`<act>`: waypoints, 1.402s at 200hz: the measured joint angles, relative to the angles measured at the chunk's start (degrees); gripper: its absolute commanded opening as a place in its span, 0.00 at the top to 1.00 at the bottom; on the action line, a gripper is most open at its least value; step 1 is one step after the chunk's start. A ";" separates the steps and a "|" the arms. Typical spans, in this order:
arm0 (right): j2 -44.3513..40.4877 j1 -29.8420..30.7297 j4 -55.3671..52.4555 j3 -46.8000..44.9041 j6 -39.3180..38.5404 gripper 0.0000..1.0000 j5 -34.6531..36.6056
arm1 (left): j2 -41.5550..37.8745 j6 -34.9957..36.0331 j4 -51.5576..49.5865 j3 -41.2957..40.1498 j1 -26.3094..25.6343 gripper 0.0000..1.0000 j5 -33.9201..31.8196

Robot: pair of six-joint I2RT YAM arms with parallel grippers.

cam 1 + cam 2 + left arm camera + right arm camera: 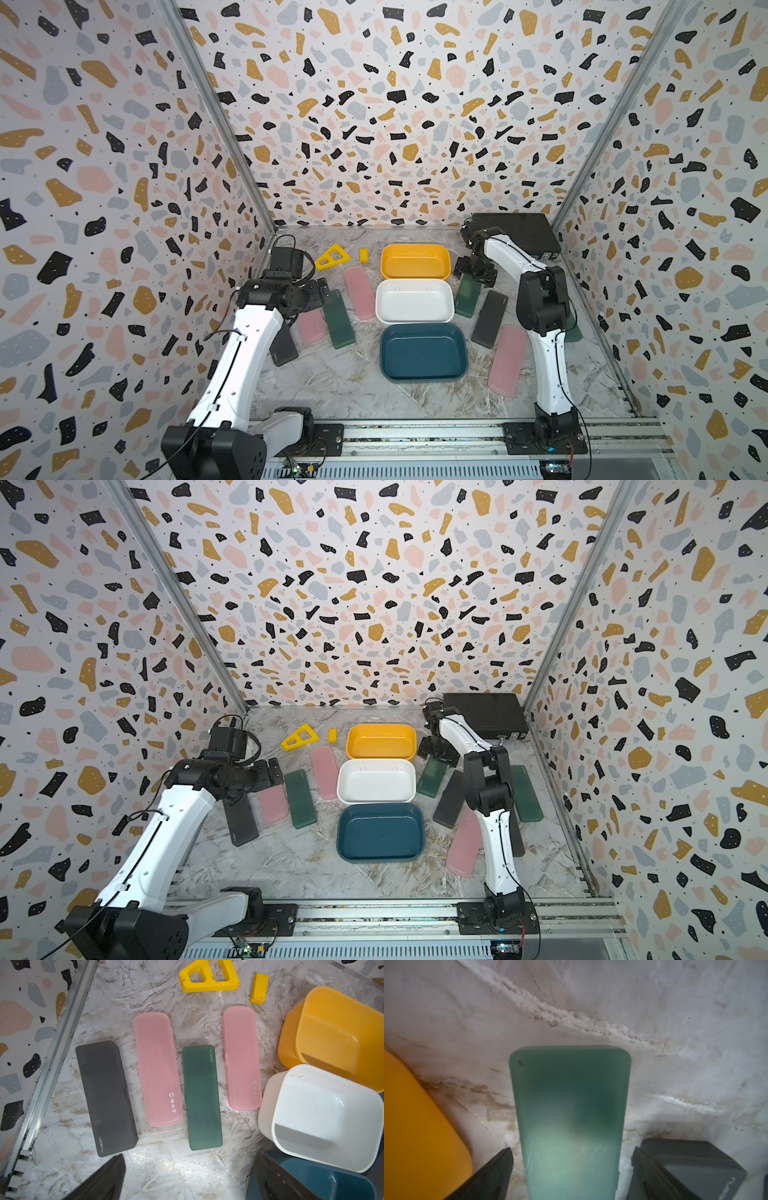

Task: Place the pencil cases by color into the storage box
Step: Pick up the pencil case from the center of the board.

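While all three boxes sit empty on the counter (pixel 332 386), the sorting is only at its start. The step in hand looks like the grab of the first case. In both top views the right claw (pixel 473 272) is down low, just right of the yellow box (pixel 415 262), over the upper end of a green pencil case (pixel 466 301). That case lies flat on the counter, right beside the white box (pixel 414 301). The right wrist view shows the claw spread wide, one finger on each side of the green pencil case with a little gap at both, so it is not pinching yet. A black pencil case (pixel 691 1163) lies very close to one finger, at the lower right of that frame.

The left claw (pixel 190 1155) is spread wide too and holds nothing. Its wrist view shows four more cases in a row: a dark grey case (pixel 106 1099), a pink case (pixel 158 1070), a second green case (pixel 202 1099) and a second pink case (pixel 241 1059).

Next, I think the right claw should squeeze the long sides of the green pencil case, lift it and carry it to a box. The dark blue box (pixel 424 353) at the bottom of the row looks closest in colour, but I cannot tell which box is for green
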 measured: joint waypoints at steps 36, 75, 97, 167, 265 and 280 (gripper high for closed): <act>0.17 0.00 1.75 -1.40 0.26 0.10 -0.33 | 0.22 0.55 0.00 -0.02 0.00 0.00 0.15; 0.17 0.07 2.97 -3.61 0.50 0.12 -0.55 | 0.37 0.81 0.02 -0.02 0.00 0.00 0.17; 0.17 0.15 3.74 -4.50 0.68 0.13 -0.70 | 0.42 0.83 0.04 -0.02 0.00 0.00 0.17; -1.05 0.28 5.95 -6.80 1.09 0.31 -0.61 | 0.50 0.79 0.02 -0.02 0.00 0.00 0.20; -5.18 0.33 6.56 -10.62 -1.73 0.42 1.60 | -0.59 0.59 0.00 -0.02 0.00 0.00 0.81; -7.15 0.33 6.43 -11.04 -2.91 0.42 2.43 | -1.46 0.57 0.00 -0.02 0.00 0.00 0.57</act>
